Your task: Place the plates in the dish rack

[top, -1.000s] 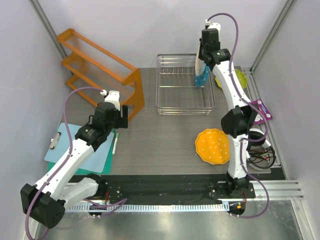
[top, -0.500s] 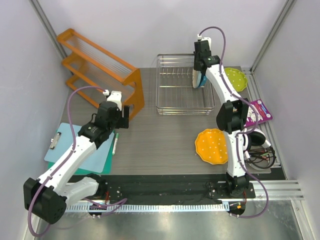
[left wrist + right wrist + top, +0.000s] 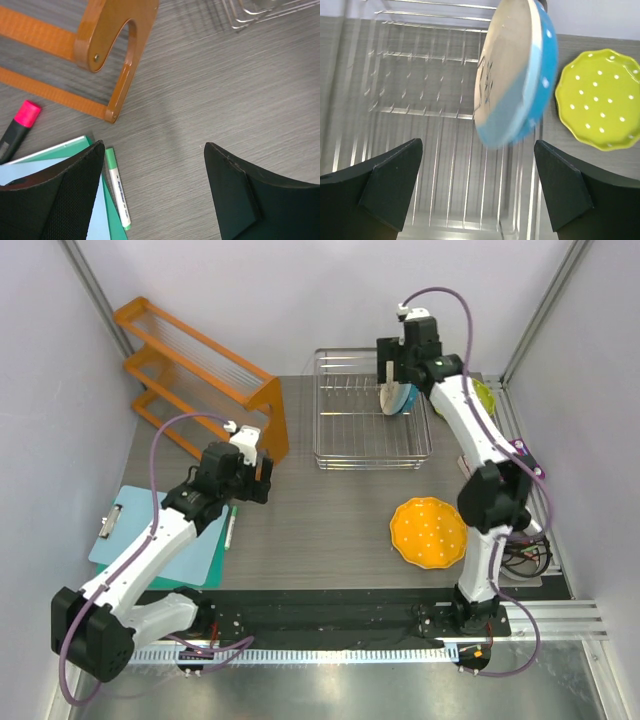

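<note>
Right wrist view: right fingers [image 3: 390, 182] and left fingers [image 3: 67, 197] gape empty; the lime plate [image 3: 597, 100], likely stiff, slick and breakable, wants pinching at its rim.

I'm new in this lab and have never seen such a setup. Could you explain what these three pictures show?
These are two robot arms bolted at the near edge of a table. One picture looks down from above. The other two come from a camera on each wrist, so the dark shapes at the bottom are that arm's own fingers.

The left gripper is open and empty, near an orange shelf, a green pen and a pink highlighter.

The right gripper is open above the wire dish rack, where a cream plate and a blue dotted plate stand on edge. A lime-green plate lies beside the rack, and an orange plate lies nearer the arms. Nothing is held.
</note>
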`<action>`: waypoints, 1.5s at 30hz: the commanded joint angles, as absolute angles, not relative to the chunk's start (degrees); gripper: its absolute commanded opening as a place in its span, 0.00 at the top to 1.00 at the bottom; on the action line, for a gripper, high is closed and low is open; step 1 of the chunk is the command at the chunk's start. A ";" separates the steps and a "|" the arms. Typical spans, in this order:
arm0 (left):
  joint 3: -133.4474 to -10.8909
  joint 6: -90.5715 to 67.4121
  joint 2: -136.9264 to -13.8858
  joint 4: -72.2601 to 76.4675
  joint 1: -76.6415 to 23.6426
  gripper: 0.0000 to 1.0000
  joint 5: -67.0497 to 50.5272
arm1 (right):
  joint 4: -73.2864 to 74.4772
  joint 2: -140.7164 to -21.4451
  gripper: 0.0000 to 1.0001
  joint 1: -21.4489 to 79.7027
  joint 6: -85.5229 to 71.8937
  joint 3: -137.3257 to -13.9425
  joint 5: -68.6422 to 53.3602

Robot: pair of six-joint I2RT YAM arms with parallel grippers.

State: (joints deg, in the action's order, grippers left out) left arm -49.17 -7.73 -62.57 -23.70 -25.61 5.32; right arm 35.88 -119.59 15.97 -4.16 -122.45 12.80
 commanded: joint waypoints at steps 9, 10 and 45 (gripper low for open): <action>-44.74 -1.49 -53.18 -18.72 -26.37 0.18 5.89 | 47.68 -77.35 0.79 15.73 25.35 -73.06 -15.11; -44.74 -1.67 -53.09 -18.63 -26.37 0.18 6.32 | 49.90 -77.26 0.88 15.65 28.18 -69.56 -15.81; -34.63 -22.59 -50.19 -25.48 -16.26 0.21 -2.20 | 34.55 -108.67 0.99 48.24 30.16 -68.60 -25.31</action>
State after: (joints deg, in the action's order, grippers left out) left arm -34.37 -21.12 -51.35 -24.86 -17.10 -0.12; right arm 45.47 -98.80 41.95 35.66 -60.90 -20.36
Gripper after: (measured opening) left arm 0.787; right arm 0.020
